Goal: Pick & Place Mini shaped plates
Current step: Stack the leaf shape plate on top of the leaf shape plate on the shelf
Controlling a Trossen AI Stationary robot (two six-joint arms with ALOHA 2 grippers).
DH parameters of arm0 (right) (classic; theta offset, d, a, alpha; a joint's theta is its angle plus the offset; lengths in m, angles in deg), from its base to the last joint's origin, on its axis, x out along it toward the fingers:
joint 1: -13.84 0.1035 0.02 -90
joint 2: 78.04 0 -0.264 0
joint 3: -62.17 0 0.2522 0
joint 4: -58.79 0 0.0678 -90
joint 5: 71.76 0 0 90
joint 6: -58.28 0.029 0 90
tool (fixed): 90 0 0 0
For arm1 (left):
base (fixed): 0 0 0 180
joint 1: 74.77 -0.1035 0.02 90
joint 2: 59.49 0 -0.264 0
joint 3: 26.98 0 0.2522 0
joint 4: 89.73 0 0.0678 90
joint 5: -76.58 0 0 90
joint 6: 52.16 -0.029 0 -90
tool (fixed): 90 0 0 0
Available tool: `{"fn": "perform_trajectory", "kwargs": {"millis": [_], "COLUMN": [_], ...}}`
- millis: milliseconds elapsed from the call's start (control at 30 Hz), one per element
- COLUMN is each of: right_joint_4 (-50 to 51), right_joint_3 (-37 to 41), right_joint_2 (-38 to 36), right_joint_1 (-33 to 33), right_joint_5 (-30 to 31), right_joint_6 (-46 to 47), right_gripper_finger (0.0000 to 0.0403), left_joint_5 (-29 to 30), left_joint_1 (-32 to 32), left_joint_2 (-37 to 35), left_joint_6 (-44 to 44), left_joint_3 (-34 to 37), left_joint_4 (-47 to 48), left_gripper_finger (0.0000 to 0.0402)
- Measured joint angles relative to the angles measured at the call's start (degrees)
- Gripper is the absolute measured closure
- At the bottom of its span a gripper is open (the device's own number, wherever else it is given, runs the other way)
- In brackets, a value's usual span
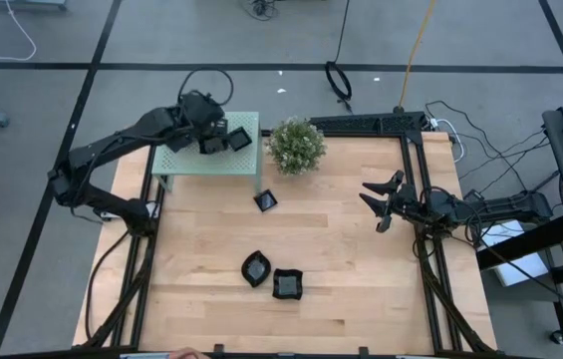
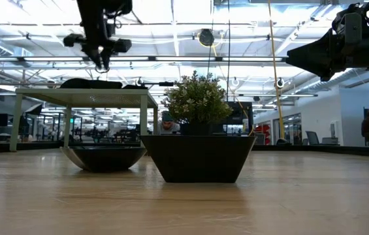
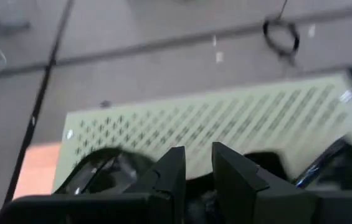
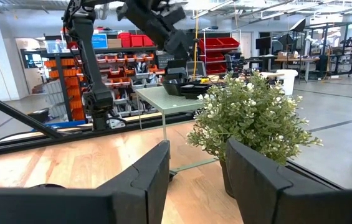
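Left gripper [image 1: 213, 133] above the green stand [image 1: 211, 160], fingers slightly apart over plates [image 1: 236, 141].
Right gripper [image 1: 373, 199], jaws apart, beyond the plant [image 1: 296, 145].

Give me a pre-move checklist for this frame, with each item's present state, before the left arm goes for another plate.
1. Left end effector empty, fingers apart above the green stand: ok.
2. Placed plates resting on the stand's top: ok; stacked or side by side: cannot tell.
3. Three plates left on the table, one near the stand, a wavy one and a square one: ok.
4. Potted plant upright beside the stand: ok.
5. Right end effector open, clear at the table's right side: ok.
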State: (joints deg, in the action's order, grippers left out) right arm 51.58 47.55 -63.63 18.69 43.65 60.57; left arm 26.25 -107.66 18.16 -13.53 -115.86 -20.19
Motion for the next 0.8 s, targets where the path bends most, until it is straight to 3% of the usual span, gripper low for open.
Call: {"fn": "perform_trajectory", "kwargs": {"millis": [100, 400, 600, 800], "right_joint_4": [0.0, 0.0, 0.0, 0.0], "right_joint_3": [-0.01, -0.01, 0.02, -0.01], "right_joint_2": [0.01, 0.0, 0.02, 0.01], "right_joint_1": [-0.01, 0.0, 0.01, 0.0], "right_joint_5": [0.01, 0.02, 0.02, 0.02], "right_joint_6": [0.02, 0.02, 0.02, 0.0], "right_gripper_finger": [0.0259, 0.0259, 0.0259, 0.0259], "left_joint_5": [-7.55, -22.58, -23.54, -20.08], "left_joint_1": [-4.19, -13.85, -16.05, -16.92], "left_joint_2": [0.0, 0.01, 0.02, 0.02], "left_joint_6": [-3.5, -12.21, -19.71, -23.98], "left_joint_3": [0.0, 0.0, 0.0, 0.0], "left_joint_4": [2.1, 6.5, 8.34, 8.26], "left_gripper_finger": [0.0316, 0.0316, 0.0316, 0.0316]}}
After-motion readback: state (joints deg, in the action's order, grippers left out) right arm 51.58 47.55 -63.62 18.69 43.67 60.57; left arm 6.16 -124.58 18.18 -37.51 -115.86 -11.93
